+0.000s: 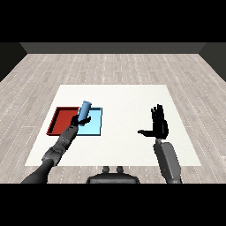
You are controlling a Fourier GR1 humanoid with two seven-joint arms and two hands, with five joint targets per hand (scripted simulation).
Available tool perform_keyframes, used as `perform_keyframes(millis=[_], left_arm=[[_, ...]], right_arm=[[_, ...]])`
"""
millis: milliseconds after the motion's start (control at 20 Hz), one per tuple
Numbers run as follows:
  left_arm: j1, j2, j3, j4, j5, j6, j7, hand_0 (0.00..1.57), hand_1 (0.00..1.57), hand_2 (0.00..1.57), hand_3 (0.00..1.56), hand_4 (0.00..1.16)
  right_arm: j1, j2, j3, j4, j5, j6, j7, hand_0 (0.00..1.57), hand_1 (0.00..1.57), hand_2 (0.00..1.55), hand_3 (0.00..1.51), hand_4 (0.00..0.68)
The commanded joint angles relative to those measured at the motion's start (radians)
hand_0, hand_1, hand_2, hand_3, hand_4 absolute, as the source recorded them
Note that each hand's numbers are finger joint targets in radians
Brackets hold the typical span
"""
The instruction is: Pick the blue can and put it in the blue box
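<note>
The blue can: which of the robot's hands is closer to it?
Left. The left hand is curled round the blue can, holding it over the light blue tray. The right hand is open, far off to the can's right.

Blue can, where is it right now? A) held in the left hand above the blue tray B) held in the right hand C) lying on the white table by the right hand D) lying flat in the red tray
A: the left hand curls round the blue can, tilted, over the blue tray; the right hand is open and holds nothing.
</note>
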Motion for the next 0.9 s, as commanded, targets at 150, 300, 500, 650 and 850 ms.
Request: perform_keyframes(millis=[150,300,500,650,850], left_arm=[[0.015,-0.087,-0.019,0.112,-0.041,0.012,0.056,1.50,1.50,1.40,0.54,0.85],[0.025,-0.045,0.034,0.113,0.009,-0.095,0.076,1.57,1.57,1.48,0.00,0.70],[0.033,-0.074,-0.013,0.130,-0.047,-0.088,0.061,0.32,0.32,0.38,0.47,0.77],[-0.005,-0.069,-0.031,0.131,-0.077,0.016,0.118,0.00,0.00,0.00,0.00,0.00],[0.004,-0.026,0.023,0.082,-0.037,0.116,0.039,0.00,0.00,0.00,0.00,0.00]], right_arm=[[0.051,0.002,-0.008,-0.001,-0.011,0.035,-0.019,0.00,0.00,0.00,0.00,0.000],[0.016,0.000,-0.029,0.051,-0.008,0.044,-0.043,0.00,0.00,0.00,0.00,0.000],[0.019,0.006,-0.013,-0.018,-0.004,0.016,0.004,0.00,0.00,0.00,0.00,0.000],[0.014,0.012,-0.033,-0.001,-0.037,0.049,-0.010,0.00,0.00,0.00,0.00,0.000],[0.081,0.041,0.007,-0.034,0.002,0.052,-0.050,0.00,0.00,0.00,0.00,0.000]])
